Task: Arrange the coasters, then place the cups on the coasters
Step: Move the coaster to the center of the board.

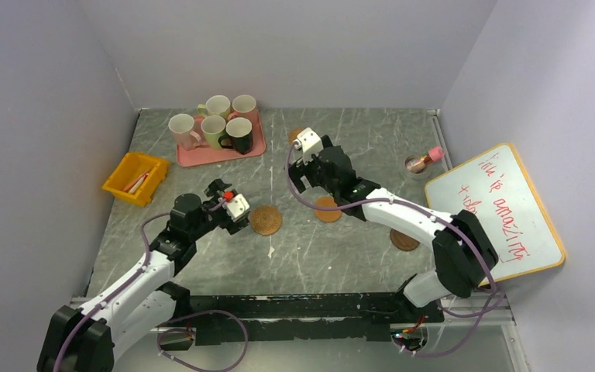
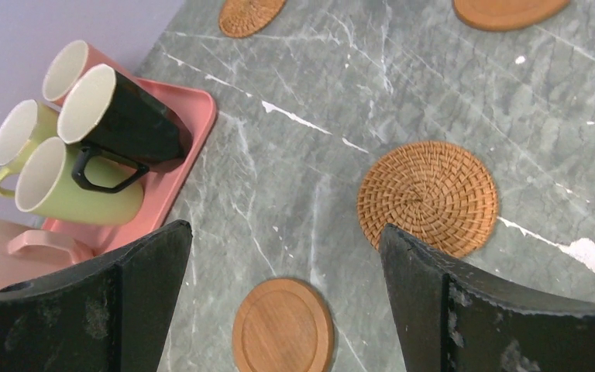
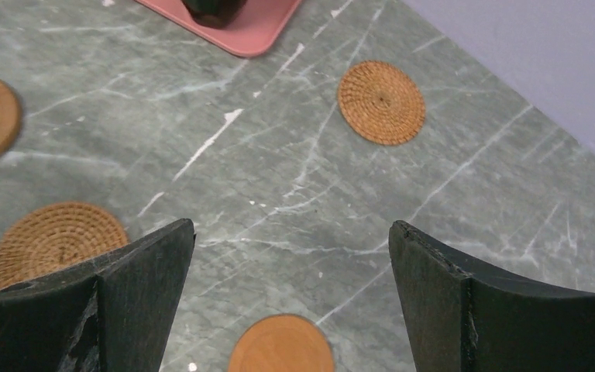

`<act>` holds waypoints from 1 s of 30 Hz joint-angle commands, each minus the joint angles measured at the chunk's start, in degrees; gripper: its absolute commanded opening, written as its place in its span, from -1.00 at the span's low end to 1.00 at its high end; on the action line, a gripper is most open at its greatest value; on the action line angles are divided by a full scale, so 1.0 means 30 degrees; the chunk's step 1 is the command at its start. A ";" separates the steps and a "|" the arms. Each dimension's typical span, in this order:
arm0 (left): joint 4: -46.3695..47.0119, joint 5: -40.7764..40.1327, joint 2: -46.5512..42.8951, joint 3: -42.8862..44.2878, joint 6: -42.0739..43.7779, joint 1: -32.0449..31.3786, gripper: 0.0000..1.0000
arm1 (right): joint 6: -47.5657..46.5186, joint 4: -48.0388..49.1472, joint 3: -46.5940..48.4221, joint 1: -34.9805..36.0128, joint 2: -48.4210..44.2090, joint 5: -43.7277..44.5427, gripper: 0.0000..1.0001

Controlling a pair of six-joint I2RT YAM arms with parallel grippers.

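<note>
Little is done yet: the coasters (image 1: 265,220) lie scattered mid-bench (image 1: 318,256), and all five cups (image 1: 217,124) sit on the pink tray (image 1: 201,157) at the far left. The left gripper (image 2: 283,232) and the right gripper (image 3: 290,229) hold their fingers wide and empty.

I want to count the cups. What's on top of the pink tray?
Five mugs stand on the pink tray: two pink, two yellow-green, one black. The tray's floor beneath them is covered, so anything flat under a mug cannot be seen.
</note>
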 commanded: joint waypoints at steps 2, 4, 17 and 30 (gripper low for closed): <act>0.1609 0.0197 -0.0712 -0.0237 -0.0981 0.0089 0.93 | 0.0302 0.1797 -0.0243 -0.0230 0.0673 0.1502 1.00; 0.1637 0.0299 -0.0738 -0.0267 -0.1134 0.0087 0.93 | 0.0250 0.1856 -0.0403 -0.0226 0.1007 0.1329 1.00; 0.2879 -0.0597 -0.1366 -0.1035 -0.1287 0.0087 0.93 | -0.0216 0.1242 0.0290 -0.0289 0.2636 0.2311 1.00; 0.4152 -0.1955 -0.0284 -0.1226 -0.1500 0.0106 0.93 | -0.0454 0.1469 -0.0082 -0.0944 0.0575 0.2173 1.00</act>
